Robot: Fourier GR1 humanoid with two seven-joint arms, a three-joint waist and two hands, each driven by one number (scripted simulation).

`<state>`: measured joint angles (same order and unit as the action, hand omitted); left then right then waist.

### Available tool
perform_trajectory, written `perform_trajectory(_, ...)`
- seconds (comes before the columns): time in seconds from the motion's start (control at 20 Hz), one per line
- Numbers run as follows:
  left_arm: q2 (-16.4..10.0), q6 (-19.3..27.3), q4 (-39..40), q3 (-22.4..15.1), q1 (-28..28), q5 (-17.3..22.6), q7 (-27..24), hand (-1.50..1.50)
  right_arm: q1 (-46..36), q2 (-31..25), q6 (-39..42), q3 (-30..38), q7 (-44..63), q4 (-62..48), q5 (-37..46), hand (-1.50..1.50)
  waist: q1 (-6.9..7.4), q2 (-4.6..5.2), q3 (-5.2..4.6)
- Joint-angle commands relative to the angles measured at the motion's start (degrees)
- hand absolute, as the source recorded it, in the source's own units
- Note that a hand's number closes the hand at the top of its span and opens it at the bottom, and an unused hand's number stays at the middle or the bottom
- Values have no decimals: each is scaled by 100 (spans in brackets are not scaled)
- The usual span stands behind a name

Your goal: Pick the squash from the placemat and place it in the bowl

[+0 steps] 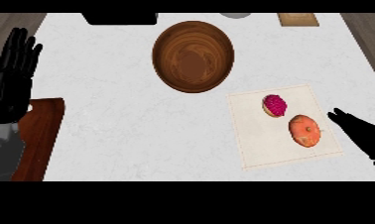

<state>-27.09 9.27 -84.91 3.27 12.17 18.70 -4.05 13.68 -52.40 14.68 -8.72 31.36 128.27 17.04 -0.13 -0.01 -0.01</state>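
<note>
An orange squash (304, 130) lies on the pale placemat (258, 139) at the right of the counter, near the mat's right edge. A pink-topped pastry (275, 105) sits just up and left of it on the same mat. The brown wooden bowl (193, 55) stands beyond the mat, toward the middle, with nothing in it. My right hand (356, 132) comes in from the right edge, fingers straight, its fingertips a short gap right of the squash and not touching it. My left hand (18, 74) rests open at the left edge, fingers up.
A reddish wooden board (40, 139) lies at the lower left under my left forearm. Along the far edge sit a black object (121, 18), a grey round thing (236, 15) and a tan board (298, 19).
</note>
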Motion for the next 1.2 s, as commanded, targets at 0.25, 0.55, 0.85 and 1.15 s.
perform_trajectory(0.25, 124, -255, 25, 214, 134, -89, 293, 0, -100, 978, 192, -323, -550, -1062, 879, -150, -2, -3, 2)
perform_trajectory(0.55, 194, -225, -151, 420, 68, -234, 307, 0, -196, 1316, 136, -179, -1099, -1882, 1408, -150, -2, -5, 3)
perform_trajectory(0.85, 515, -457, 199, 411, -71, -505, -171, 0, -768, 1830, 161, -37, -1555, -2697, 1791, -150, 11, 2, 0)
perform_trajectory(1.15, 577, -364, -160, 484, 150, -613, 298, 0, -592, 2048, 97, 10, -2259, -2849, 2119, -150, -2, -3, 1)
